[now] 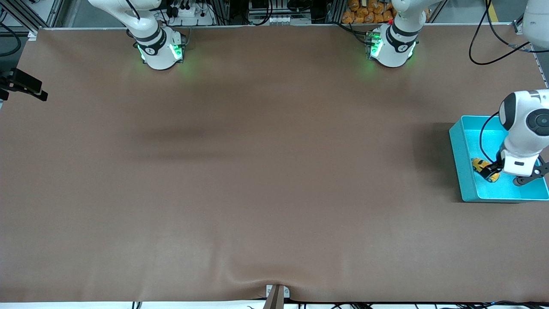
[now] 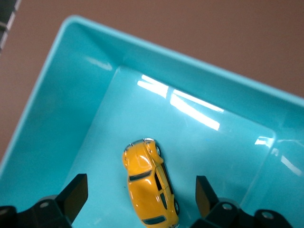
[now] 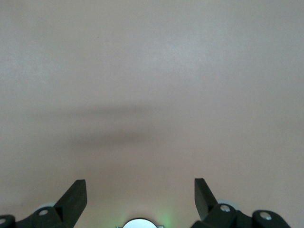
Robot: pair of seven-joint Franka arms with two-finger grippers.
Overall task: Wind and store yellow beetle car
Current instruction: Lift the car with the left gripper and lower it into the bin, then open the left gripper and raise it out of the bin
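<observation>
The yellow beetle car point(image 1: 477, 163) lies on the floor of the turquoise bin point(image 1: 457, 148) at the left arm's end of the table. My left gripper point(image 1: 488, 171) hangs low in the bin right over the car. In the left wrist view the car point(image 2: 149, 187) sits between the two fingers point(image 2: 76, 194) with a gap on each side, and the left gripper point(image 2: 140, 180) is open. The bin's wall point(image 2: 71, 95) rises around it. My right gripper point(image 3: 140, 187) is open and empty, high over bare table near its own base; its fingers show at the left edge of the front view.
The brown table mat point(image 1: 257, 171) stretches from the bin to the right arm's end. The two arm bases point(image 1: 161, 49) stand along the table's edge farthest from the front camera. A small bracket point(image 1: 276, 294) sits at the table's near edge.
</observation>
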